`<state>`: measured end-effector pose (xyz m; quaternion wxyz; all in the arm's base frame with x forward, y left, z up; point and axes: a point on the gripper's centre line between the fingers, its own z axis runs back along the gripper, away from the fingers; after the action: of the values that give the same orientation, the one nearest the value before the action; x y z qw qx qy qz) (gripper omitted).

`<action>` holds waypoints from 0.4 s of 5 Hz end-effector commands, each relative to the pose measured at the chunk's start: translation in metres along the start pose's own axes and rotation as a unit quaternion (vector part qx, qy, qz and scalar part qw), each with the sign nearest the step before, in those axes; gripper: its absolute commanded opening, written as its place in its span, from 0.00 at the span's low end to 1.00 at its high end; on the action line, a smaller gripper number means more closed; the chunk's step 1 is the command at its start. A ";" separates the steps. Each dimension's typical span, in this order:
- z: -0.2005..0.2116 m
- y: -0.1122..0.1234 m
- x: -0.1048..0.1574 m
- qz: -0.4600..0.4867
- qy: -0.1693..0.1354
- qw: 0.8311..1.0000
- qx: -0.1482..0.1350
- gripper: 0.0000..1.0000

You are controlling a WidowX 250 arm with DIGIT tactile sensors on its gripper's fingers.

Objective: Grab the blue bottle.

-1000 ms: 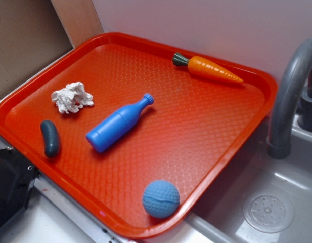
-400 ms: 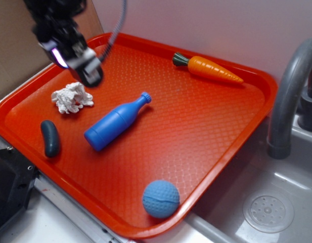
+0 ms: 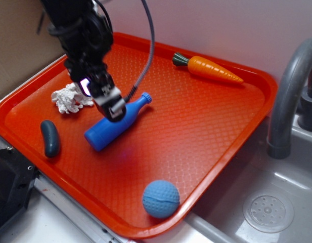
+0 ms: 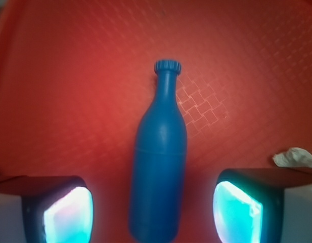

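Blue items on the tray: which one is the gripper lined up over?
The blue bottle, lying on its side between the open gripper's fingers in the wrist view. The light blue dimpled ball sits apart near the tray's front edge.

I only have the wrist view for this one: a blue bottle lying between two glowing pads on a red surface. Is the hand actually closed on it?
Observer: No. In the exterior view the hand is open and sits over the blue bottle, which lies flat on the red tray.
Operator: What else is on that tray? I see only a white scrap at the right edge.
Observer: That scrap is a crumpled white wad. There is also a dark pickle-shaped piece, a light blue dimpled ball and a carrot.
Operator: Anything crowding the bottle?
Observer: Nothing touches it; the wad is the nearest thing.
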<state>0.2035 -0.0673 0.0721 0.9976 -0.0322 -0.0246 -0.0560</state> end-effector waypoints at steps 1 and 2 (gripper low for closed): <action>-0.036 -0.004 0.005 -0.008 0.016 1.000 0.015 1.00; -0.054 0.001 0.003 0.002 0.035 0.999 0.030 1.00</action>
<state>0.2101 -0.0675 0.0188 0.9985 0.0021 0.0145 -0.0528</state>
